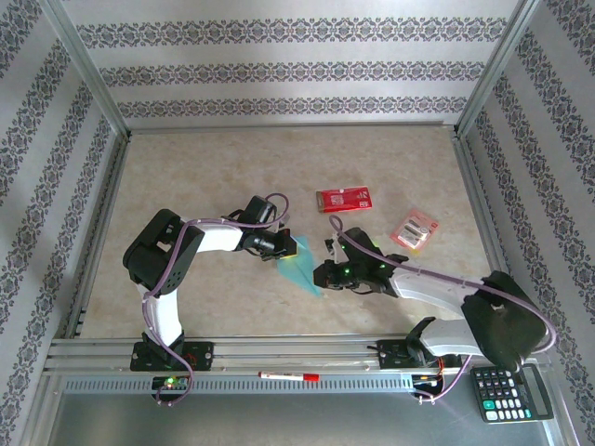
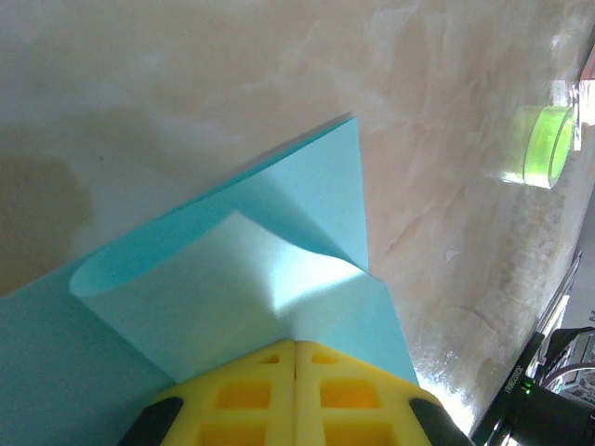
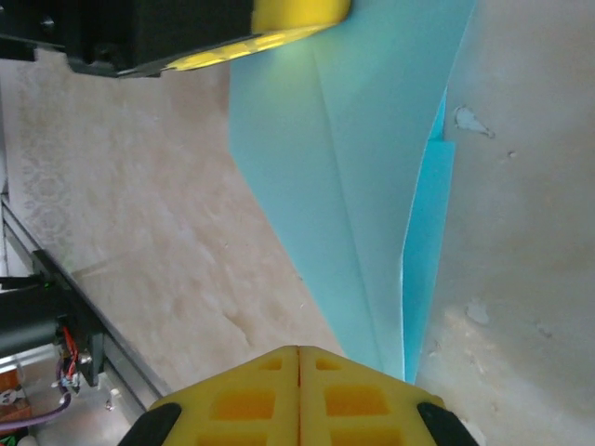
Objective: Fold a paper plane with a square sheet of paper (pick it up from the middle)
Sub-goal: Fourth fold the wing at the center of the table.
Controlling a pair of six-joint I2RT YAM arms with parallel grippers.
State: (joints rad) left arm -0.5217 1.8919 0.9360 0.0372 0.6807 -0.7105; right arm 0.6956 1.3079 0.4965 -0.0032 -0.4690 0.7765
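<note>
The light-blue sheet of paper point(image 1: 303, 269) lies partly folded into a long pointed shape on the beige table between the two arms. In the left wrist view the paper point(image 2: 232, 279) has a flap curled over, uncreased, and the flap runs up into the seam of my left gripper point(image 2: 296, 346), which is shut on it. My left gripper point(image 1: 284, 249) sits at the sheet's wide upper end. My right gripper point(image 1: 322, 276) is shut at the narrow lower tip. The paper point(image 3: 372, 139) tapers past the right side of the shut pads point(image 3: 298, 351), not between them.
A red packet point(image 1: 344, 199) lies behind the paper, and a pinkish packet point(image 1: 414, 229) to its right. A small green ring point(image 2: 544, 144) stands near the paper. A red pen point(image 1: 288, 376) rests on the front rail. A calculator point(image 1: 511, 392) lies at the front right.
</note>
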